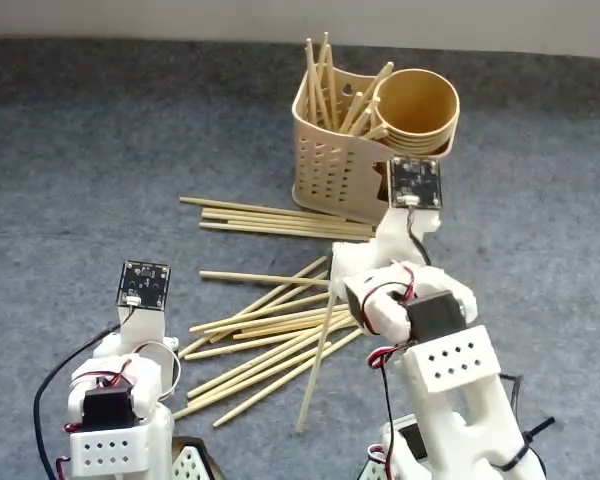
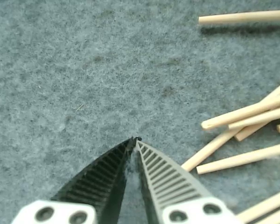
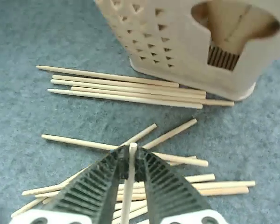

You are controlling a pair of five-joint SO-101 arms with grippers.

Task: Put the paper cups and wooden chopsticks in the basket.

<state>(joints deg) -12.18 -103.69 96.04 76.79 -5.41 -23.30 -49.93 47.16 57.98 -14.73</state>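
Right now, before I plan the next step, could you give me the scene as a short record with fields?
basket: upright at the far side of the grey mat
in basket: stacked paper cups and several chopsticks
loose chopsticks: a row lying beside the basket, and a scattered pile between the arms
right pincer: shut on one chopstick, over the pile
left pincer: shut, holding nothing, over bare mat next to the pile
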